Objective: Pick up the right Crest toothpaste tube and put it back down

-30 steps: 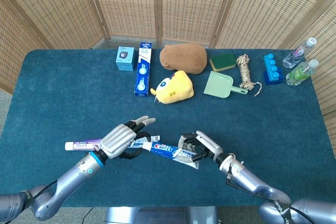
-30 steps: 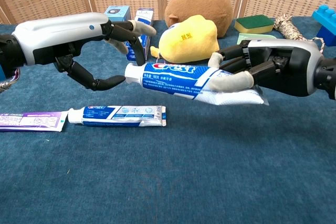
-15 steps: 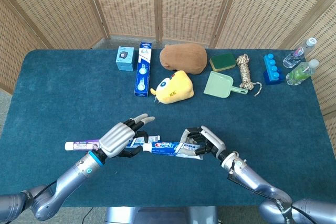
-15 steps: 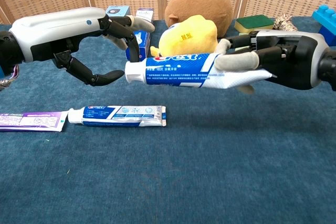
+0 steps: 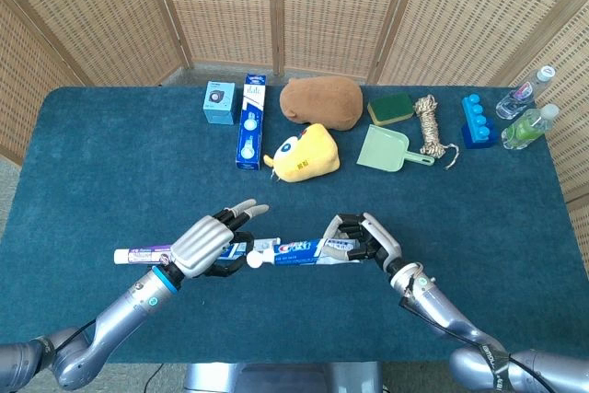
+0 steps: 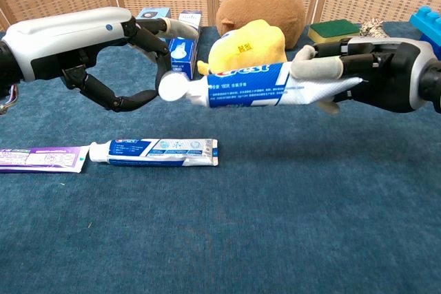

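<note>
My right hand (image 5: 364,237) (image 6: 381,74) grips the right Crest toothpaste tube (image 5: 305,250) (image 6: 269,85) by its flat tail end and holds it in the air above the blue cloth. The tube lies nearly level, its white cap pointing to my left hand. That left hand (image 5: 206,242) (image 6: 88,40) hovers with its fingers spread and curved around the cap, holding nothing. A second Crest tube (image 6: 155,151) lies flat on the cloth below, mostly hidden under the left hand in the head view.
A purple tube (image 5: 141,254) (image 6: 40,158) lies left of the second Crest tube. At the back stand a yellow plush (image 5: 304,154), a brown plush (image 5: 320,101), a blue box (image 5: 249,121), a green dustpan (image 5: 386,148), rope (image 5: 429,124), blue blocks (image 5: 478,121) and bottles (image 5: 529,126).
The right hand has shifted the tube and turned it a little, carrying the cap closer to the left hand's fingers. The left hand has risen slightly.
</note>
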